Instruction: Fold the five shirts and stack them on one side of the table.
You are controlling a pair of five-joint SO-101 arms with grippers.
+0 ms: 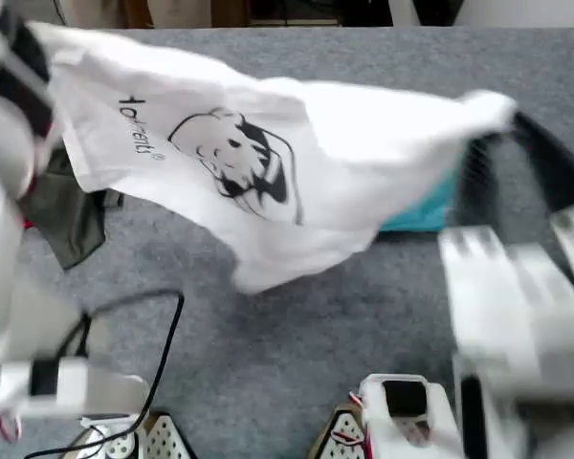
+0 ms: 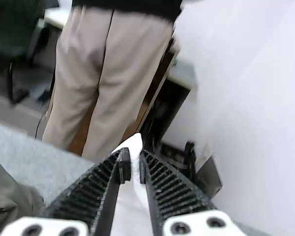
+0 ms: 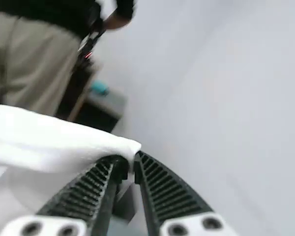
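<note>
A white shirt [image 1: 268, 163] with a black face print hangs stretched in the air above the grey table [image 1: 297, 335], held at two ends. My left gripper [image 2: 132, 164] is shut on one corner of the white shirt [image 2: 132, 147] at the far left. My right gripper [image 3: 129, 169] is shut on the other end of the white shirt [image 3: 49, 142], at the right in the high view [image 1: 493, 110]. A dark olive shirt [image 1: 62, 215] lies crumpled on the table under the left end. A teal shirt [image 1: 426, 212] peeks out beneath the white one.
A black cable [image 1: 143, 354] loops across the near left of the table. The arm bases [image 1: 392, 421] stand at the near edge. The olive shirt [image 2: 10, 204] also shows beside my left gripper. A person in beige trousers [image 2: 98, 73] stands beyond the table.
</note>
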